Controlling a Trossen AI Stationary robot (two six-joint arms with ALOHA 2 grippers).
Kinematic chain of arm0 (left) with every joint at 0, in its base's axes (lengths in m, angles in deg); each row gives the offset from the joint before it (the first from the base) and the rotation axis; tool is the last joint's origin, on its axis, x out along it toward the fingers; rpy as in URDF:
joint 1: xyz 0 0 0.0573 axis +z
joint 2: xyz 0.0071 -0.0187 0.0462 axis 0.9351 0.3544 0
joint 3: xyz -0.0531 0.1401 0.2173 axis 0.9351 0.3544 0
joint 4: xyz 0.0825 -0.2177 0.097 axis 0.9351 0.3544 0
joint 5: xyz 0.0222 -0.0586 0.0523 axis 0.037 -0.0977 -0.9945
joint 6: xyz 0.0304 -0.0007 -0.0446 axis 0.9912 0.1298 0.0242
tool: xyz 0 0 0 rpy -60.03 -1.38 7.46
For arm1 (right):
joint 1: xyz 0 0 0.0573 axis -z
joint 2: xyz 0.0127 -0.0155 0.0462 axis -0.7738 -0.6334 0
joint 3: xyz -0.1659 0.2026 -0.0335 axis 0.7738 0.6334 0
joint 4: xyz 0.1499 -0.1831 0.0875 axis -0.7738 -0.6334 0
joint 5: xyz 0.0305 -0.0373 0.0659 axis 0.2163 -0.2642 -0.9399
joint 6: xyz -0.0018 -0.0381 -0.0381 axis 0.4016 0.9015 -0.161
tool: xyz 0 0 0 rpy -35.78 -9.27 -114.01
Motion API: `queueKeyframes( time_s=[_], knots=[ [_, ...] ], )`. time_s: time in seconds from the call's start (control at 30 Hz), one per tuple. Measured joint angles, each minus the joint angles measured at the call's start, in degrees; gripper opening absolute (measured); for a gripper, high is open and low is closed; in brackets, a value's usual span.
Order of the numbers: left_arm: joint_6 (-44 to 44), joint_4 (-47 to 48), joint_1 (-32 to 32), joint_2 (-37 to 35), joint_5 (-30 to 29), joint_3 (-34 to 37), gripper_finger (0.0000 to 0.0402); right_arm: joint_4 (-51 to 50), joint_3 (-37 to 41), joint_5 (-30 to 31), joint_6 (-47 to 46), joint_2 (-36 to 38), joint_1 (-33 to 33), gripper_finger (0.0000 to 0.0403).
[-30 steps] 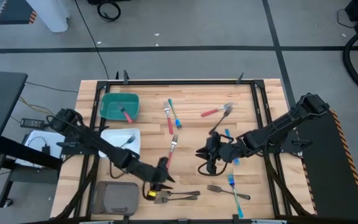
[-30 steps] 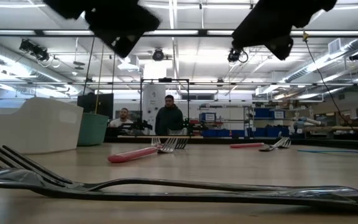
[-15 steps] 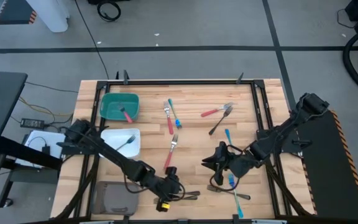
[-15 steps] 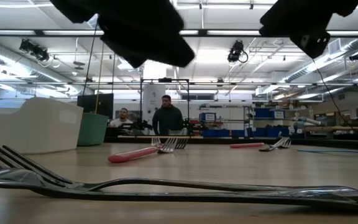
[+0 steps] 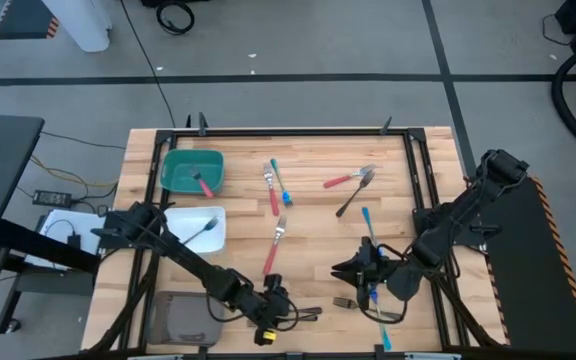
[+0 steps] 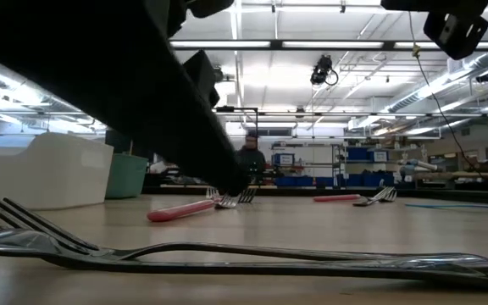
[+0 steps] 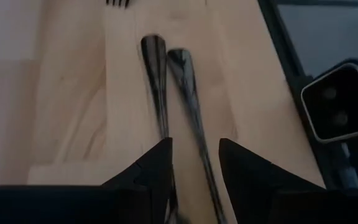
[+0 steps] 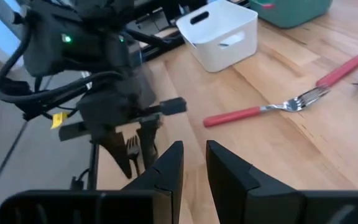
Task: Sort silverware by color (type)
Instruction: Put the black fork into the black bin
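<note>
My left end effector [image 5: 268,305] sits low at the near desk [image 5: 308,225] edge, fingers [image 7: 148,171] parted narrowly over the two grey metal forks [image 5: 293,315], which lie side by side, handles touching or nearly so. In the left wrist view both handles run between the fingertips; nothing gripped that I can see.

My right end effector [image 5: 360,270] hovers over the near right part of the desk, above a blue-handled fork [image 5: 368,228] and close to another grey fork [image 5: 346,301] and a blue utensil [image 5: 378,310]. Its fingers [image 8: 166,165] stand partly apart, empty as far as I can tell, though the view is poor there.

Rest of the silverware: a red-handled fork [image 5: 274,250] mid-desk, a red and a blue piece [image 5: 276,185] together toward the far side, a red-handled fork [image 5: 346,180] crossing a dark one farther right. A red piece lies in the green bin [image 5: 183,160], a grey one in the white bin [image 5: 183,220]. A grey bin [image 5: 186,318] sits at the near left.
</note>
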Motion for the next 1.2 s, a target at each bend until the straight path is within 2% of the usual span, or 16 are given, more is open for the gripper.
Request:
queueKeyframes(
  time_s=[0.4, 0.6, 1.2],
  knots=[
    [0.0, -0.3, 0.1, 2.5, -1.8, 0.0, 0.0141, 0.9, 0.0, 0.8, 1.1, -2.0, 0.0, 0.0078],
    [-0.6, 2.8, 0.4, 2.7, -4.2, 0.0, 0.0141, 1.6, 0.0, 0.7, 1.1, -2.0, 0.0, 0.0077],
    [-4.5, 7.6, 3.2, 4.5, -5.3, -0.4, 0.0141, 1.9, 0.0, 0.3, 1.1, -1.9, 0.0, 0.0078]
  ],
)
